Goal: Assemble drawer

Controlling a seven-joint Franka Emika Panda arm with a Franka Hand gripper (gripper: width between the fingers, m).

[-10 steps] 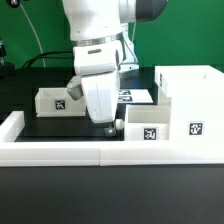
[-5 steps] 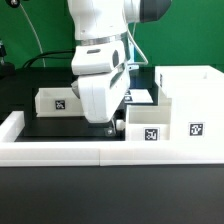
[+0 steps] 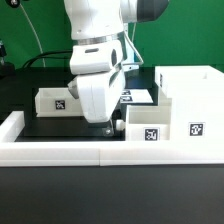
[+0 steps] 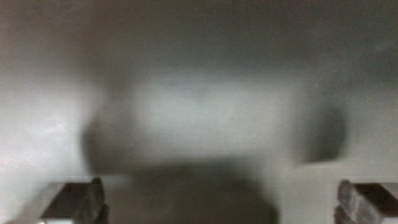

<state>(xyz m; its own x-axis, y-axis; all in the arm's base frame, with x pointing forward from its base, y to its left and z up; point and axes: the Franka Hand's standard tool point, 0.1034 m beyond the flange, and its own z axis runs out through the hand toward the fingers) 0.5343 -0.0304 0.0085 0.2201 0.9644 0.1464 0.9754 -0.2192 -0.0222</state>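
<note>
The tall white box housing (image 3: 192, 95) stands at the exterior view's right, with a tag on its front. A smaller white tray (image 3: 148, 124) with a tag sits against the housing's left side, partly inside it. A second tagged tray (image 3: 55, 100) stands at the back left. My gripper (image 3: 108, 126) is low over the black table, just left of the nearer tray. In the wrist view my gripper (image 4: 222, 205) is open: the fingers (image 4: 75, 203) stand far apart, with only a blurred pale surface between them. Nothing is held.
A low white wall (image 3: 60, 150) runs along the table's front and left edges. The marker board (image 3: 136, 97) lies flat behind the arm. The arm's white body hides the table's middle.
The gripper has stayed where it was. The trays and the housing have not moved.
</note>
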